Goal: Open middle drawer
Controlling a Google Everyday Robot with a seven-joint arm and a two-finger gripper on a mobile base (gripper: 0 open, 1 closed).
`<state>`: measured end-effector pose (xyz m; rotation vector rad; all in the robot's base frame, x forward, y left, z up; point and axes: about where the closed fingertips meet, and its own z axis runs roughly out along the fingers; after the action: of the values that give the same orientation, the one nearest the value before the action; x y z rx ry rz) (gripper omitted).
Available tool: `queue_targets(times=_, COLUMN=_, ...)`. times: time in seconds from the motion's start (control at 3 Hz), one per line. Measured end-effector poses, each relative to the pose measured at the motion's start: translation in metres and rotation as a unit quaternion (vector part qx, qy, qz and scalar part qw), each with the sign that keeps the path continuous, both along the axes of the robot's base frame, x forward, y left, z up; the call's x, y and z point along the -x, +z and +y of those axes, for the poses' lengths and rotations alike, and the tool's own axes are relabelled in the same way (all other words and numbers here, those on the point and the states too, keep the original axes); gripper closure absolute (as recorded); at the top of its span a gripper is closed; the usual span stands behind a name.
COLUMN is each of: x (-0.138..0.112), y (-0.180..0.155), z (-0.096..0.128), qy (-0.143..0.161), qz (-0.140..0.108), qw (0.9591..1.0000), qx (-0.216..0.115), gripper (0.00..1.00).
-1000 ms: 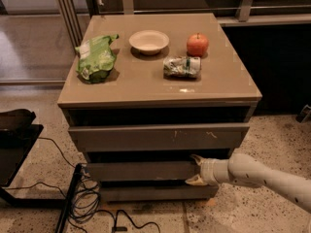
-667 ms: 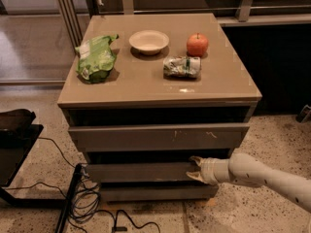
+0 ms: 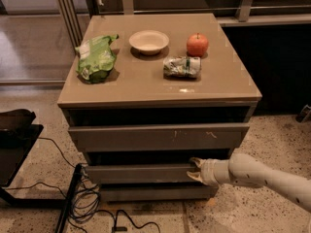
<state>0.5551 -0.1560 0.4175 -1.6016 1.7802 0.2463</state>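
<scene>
The middle drawer (image 3: 141, 173) is the plain taupe-grey front of medium width, under the wider scratched top front (image 3: 160, 137) and above the thin bottom front (image 3: 155, 193). It stands a little forward of the cabinet body. My gripper (image 3: 194, 169) reaches in from the right at the right end of the middle drawer front. Its two pale fingers are apart, one (image 3: 196, 161) at the front's top edge and one lower down against its face. Whether they touch the front I cannot tell.
On the cabinet top (image 3: 223, 81) lie a green chip bag (image 3: 97, 57), a white bowl (image 3: 148, 41), a red apple (image 3: 197, 44) and a can on its side. Black cables (image 3: 82, 198) and a black stand (image 3: 14, 144) lie at the left on the floor.
</scene>
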Motion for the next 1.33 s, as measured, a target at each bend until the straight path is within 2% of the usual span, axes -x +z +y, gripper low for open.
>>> queue_targets(times=0.33, x=0.0, y=0.001, z=0.0, qy=0.0, qz=0.0, qw=1.0, qx=0.0, gripper=1.0)
queue_targets(times=0.67, x=0.019, y=-0.002, z=-0.004, qy=0.0, qz=-0.001, qw=1.0, qx=-0.005, gripper=1.0)
queue_targets(times=1.0, x=0.021, y=0.004, z=-0.005, qy=0.0, qz=-0.001, qw=1.0, qx=-0.005, gripper=1.0)
queue_targets(times=1.33, x=0.038, y=0.002, z=-0.008, qy=-0.002, qz=-0.003, qw=0.9999, qx=-0.01, gripper=0.81)
